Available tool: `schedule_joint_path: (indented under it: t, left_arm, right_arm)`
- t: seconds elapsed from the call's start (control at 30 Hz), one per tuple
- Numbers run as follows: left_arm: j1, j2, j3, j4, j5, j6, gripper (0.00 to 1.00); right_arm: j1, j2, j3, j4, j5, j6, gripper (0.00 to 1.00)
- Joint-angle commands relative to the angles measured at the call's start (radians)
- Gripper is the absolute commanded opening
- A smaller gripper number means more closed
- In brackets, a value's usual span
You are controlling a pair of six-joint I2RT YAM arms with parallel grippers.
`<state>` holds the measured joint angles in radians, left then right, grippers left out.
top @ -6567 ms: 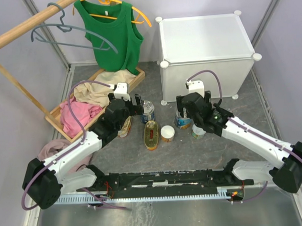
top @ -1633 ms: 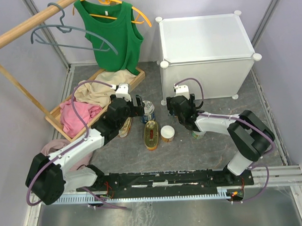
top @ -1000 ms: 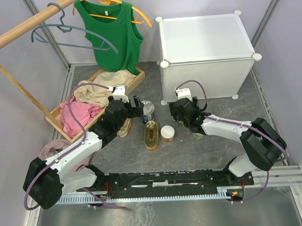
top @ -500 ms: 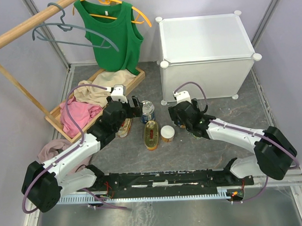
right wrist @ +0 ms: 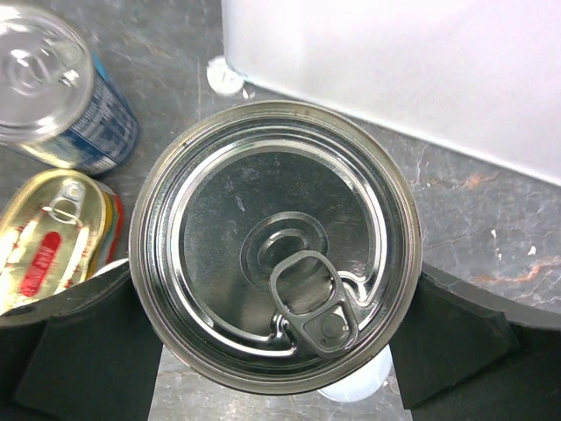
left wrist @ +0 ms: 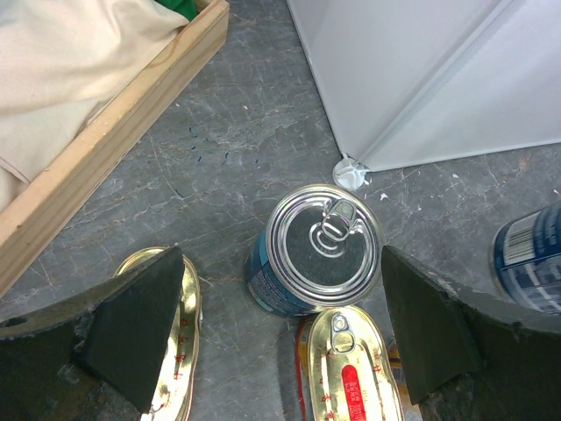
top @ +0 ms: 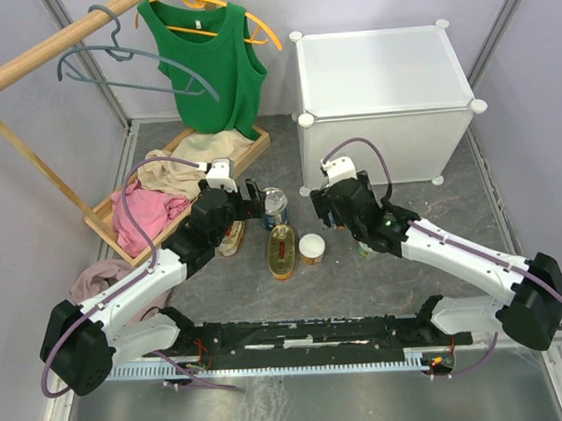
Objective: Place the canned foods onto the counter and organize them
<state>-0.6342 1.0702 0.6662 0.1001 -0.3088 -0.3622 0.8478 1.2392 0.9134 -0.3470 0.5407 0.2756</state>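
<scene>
right arm point(top: 460, 254) swung outward | right gripper point(right wrist: 273, 346) clamps tall tin point(right wrist: 276, 237) | left gripper point(left wrist: 280, 333) spread

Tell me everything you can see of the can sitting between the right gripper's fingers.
The can is round, with a bare silvery metal top, stamped concentric rings and a grey pull ring lying flat, unopened. It is seen straight from above, so its label is hidden. It fills the gap between the black fingers of the right gripper; whether they press on it cannot be told. The white cabinet stands just behind it.
</scene>
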Motion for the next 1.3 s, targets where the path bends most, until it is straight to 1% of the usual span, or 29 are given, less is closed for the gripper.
schedule_joint_path:
  t: [0.0,0.27,0.53,1.0,1.27]
  left_arm:
    - [0.007,-0.016,0.016,0.035,-0.002,-0.026,0.99]
    - [0.006,-0.013,0.027,0.028,0.004,-0.026,0.99]
    - [0.007,-0.024,0.026,0.020,0.007,-0.024,0.99]
    - [0.008,-0.033,0.023,0.018,0.013,-0.024,0.99]
    - [0.011,-0.032,0.018,0.019,0.017,-0.023,0.99]
  right_arm:
    - [0.013,-0.085,0.186,0.025,0.043,-0.038,0.01]
    - [0.015,-0.086,0.394,-0.078,0.045,-0.075,0.01]
    - [0.014,-0.041,0.558,-0.102,0.067,-0.132,0.01]
    - [0.008,0.116,0.884,-0.136,0.119,-0.254,0.01]
    - [-0.074,0.221,1.045,-0.163,0.072,-0.268,0.01]
